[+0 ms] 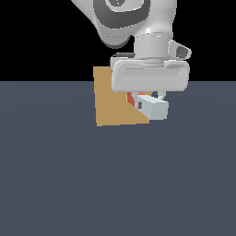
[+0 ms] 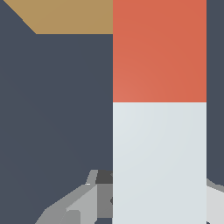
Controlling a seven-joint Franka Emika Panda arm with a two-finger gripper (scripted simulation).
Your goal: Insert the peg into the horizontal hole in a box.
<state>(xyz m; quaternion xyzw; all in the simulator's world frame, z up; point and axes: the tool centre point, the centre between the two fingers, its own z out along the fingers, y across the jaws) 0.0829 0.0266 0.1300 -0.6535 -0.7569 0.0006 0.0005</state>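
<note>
In the exterior view my gripper point(image 1: 149, 100) hangs just in front of the tan box point(image 1: 109, 102) and is shut on the peg point(image 1: 155, 108). The peg lies level above the floor, its pale grey end towards the camera and its orange-red end point(image 1: 132, 98) against the box's right side. In the wrist view the peg point(image 2: 159, 159) fills the frame lengthwise, with its orange-red end point(image 2: 159, 50) reaching towards the box point(image 2: 70, 15). A grey finger point(image 2: 81, 204) shows on each side of it. The hole is hidden behind the hand and the peg.
The box stands on a flat dark blue-grey floor point(image 1: 69, 184). The robot's white wrist and arm point(image 1: 133, 23) rise above the box. Nothing else stands on the floor.
</note>
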